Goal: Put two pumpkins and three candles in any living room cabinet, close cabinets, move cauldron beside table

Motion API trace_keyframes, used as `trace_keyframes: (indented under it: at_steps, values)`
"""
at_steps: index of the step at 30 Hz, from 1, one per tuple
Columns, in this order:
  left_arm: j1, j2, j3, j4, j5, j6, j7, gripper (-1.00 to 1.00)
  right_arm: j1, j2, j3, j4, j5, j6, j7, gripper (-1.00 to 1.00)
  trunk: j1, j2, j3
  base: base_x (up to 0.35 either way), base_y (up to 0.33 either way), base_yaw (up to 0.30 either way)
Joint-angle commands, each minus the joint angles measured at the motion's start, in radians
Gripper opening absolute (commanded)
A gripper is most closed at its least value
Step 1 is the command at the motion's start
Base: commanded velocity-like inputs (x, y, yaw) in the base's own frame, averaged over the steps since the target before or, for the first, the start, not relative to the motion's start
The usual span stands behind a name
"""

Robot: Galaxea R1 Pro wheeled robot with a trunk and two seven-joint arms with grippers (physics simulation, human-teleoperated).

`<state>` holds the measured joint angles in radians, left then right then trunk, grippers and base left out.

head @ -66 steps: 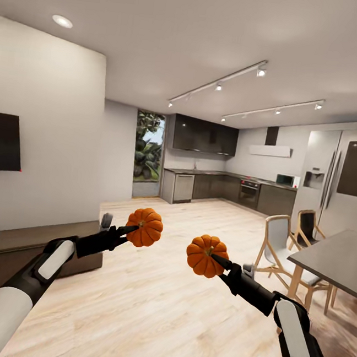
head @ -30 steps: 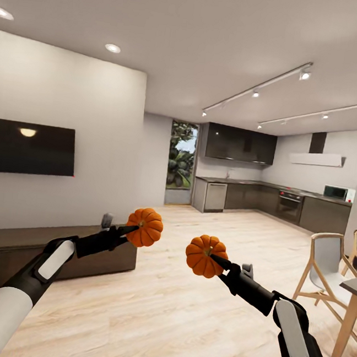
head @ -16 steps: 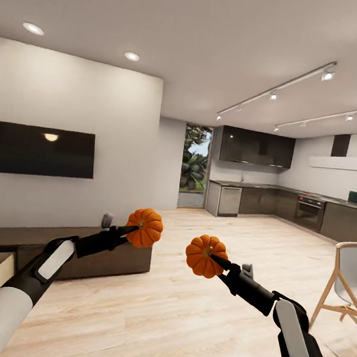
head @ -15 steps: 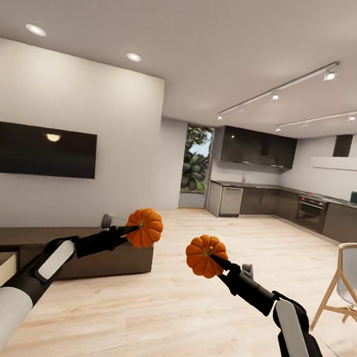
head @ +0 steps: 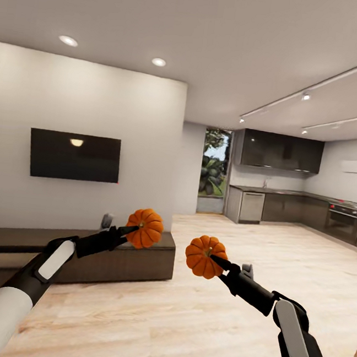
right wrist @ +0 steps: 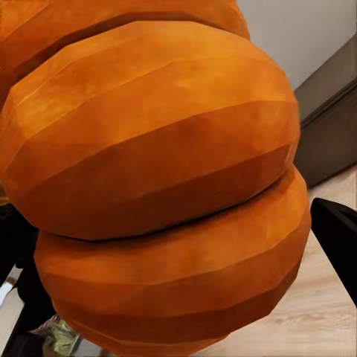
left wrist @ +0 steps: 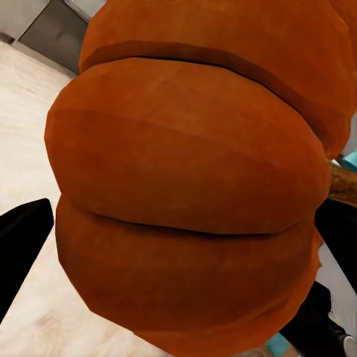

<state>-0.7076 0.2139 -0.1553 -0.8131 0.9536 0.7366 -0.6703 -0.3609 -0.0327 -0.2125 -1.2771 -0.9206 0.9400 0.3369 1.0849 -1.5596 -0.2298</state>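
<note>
Pumpkins: you are carrying one in each tool. Left tool [head: 130, 230] is clamping the left pumpkin [head: 144, 228], right tool [head: 219, 261] is gripping the right pumpkin [head: 206, 256], both near the stem end. They are looking light, rigid, ribbed and probably slick; grab across the ribs. The cabinet [head: 130, 259] is sitting just beyond the left tool.

Head camera sits high, looking forward over both arms toward the long dark brown wooden cabinet [head: 81, 256] and the far kitchen. Each wrist camera stares along its pincer from very close, pressed up against a ribbed orange pumpkin [left wrist: 193, 186] [right wrist: 156, 186]. Both pumpkins [head: 145, 228] [head: 205, 256] appear from the head too.
</note>
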Motion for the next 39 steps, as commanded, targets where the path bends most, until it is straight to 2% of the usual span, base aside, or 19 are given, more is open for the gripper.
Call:
trace_keyframes:
  at_steps: [1,14,21,39]
  values:
    - [-0.001,0.001,-0.002,0.000,0.016,0.007,0.000,-1.00,-0.001,0.001,-0.002,-0.001,-0.006,0.007,0.008,-1.00,0.001,-0.001,0.000,0.215,0.246,0.177]
    - [-0.001,0.001,-0.001,0.000,0.016,0.007,0.001,-1.00,-0.002,0.001,0.007,-0.001,-0.008,-0.014,-0.013,-1.00,0.001,-0.001,0.004,0.135,0.211,0.088]
    - [-0.001,0.001,-0.001,0.000,0.016,0.007,0.001,-1.00,-0.005,0.001,0.027,-0.001,-0.008,-0.015,-0.020,-1.00,0.001,-0.001,0.002,0.005,0.026,0.002]
    - [-0.001,0.001,-0.001,0.000,0.016,0.007,0.000,-1.00,-0.006,0.001,0.027,0.010,-0.006,-0.015,-0.022,-1.00,0.001,-0.001,-0.013,0.000,0.001,0.000]
